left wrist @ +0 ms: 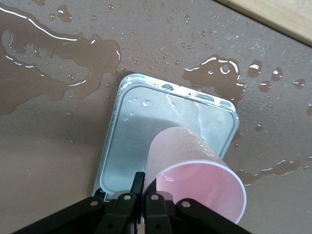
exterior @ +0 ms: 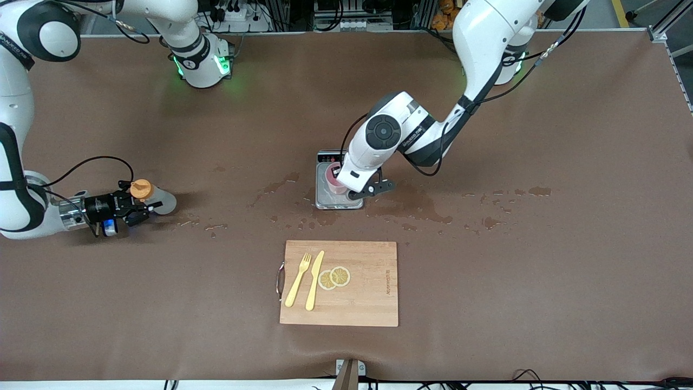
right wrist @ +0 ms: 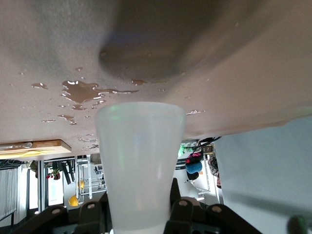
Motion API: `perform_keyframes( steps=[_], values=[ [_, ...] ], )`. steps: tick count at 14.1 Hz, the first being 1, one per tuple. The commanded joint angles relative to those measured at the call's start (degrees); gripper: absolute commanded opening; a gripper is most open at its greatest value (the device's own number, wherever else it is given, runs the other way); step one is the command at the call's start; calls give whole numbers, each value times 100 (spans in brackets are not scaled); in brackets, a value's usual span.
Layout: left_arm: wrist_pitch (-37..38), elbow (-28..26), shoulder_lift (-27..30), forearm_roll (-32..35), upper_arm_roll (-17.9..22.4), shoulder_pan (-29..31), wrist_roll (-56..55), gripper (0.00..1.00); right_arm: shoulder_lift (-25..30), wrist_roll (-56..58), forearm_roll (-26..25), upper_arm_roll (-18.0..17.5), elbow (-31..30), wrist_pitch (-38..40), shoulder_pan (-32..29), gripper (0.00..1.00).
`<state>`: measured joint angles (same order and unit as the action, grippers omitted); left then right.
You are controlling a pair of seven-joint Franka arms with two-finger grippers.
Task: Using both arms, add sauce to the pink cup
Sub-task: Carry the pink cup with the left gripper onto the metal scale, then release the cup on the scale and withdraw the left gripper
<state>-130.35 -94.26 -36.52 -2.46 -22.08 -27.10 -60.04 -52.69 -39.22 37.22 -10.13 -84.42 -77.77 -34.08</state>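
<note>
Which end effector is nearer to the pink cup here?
Left. The left end effector is shut on the rim of the pink cup, which stands on the scale. The right end effector is closing on the sauce bottle toward the right arm's end of the table.

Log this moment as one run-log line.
left gripper: shut on cup rim, on scale | right gripper: closing on sauce at its end of table | spills around scale | pouring: not begun
</note>
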Motion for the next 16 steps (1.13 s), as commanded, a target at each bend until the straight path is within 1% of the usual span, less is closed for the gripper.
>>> perform_keyframes(
  steps=[1, 2, 3, 5, 8, 10, 11, 13, 15, 16],
  values=[
    [-17, 153, -119, 184, 63, -137, -104, 0, 337, -480, -118, -7, -13, 131, 190, 34],
    [-17, 153, -119, 176, 63, -129, -113, 20, 408, -612, -127, -7, -4, 131, 243, 34],
    [-17, 153, -119, 228, 63, -120, -35, 99, 435, -700, -127, -24, -4, 140, 261, 34],
    [-9, 162, -93, 438, 63, -129, -43, 100, 461, -797, -127, -25, 66, 271, 323, 34],
    [-8, 162, -5, 474, 63, -67, -34, 100, 479, -1000, -171, -33, 154, 350, 419, 35],
    [18, 162, 144, 483, 63, 38, -8, 100, 628, -1035, -302, -16, 207, 368, 612, 35],
    [44, 162, 232, 527, 55, 178, 1, 100, 689, -1235, -338, -33, 216, 368, 648, 34],
    [219, 162, 504, 518, 55, 275, 158, 100, 795, -1474, -356, -42, 259, 377, 761, 35],
    [631, 144, 864, 518, 55, 389, 325, 100, 979, -1684, -469, -42, 269, 368, 911, 35],
    [755, 144, 1022, 518, 46, 642, 561, 100, 1050, -1746, -487, -33, 277, 368, 990, 35]
  ],
)
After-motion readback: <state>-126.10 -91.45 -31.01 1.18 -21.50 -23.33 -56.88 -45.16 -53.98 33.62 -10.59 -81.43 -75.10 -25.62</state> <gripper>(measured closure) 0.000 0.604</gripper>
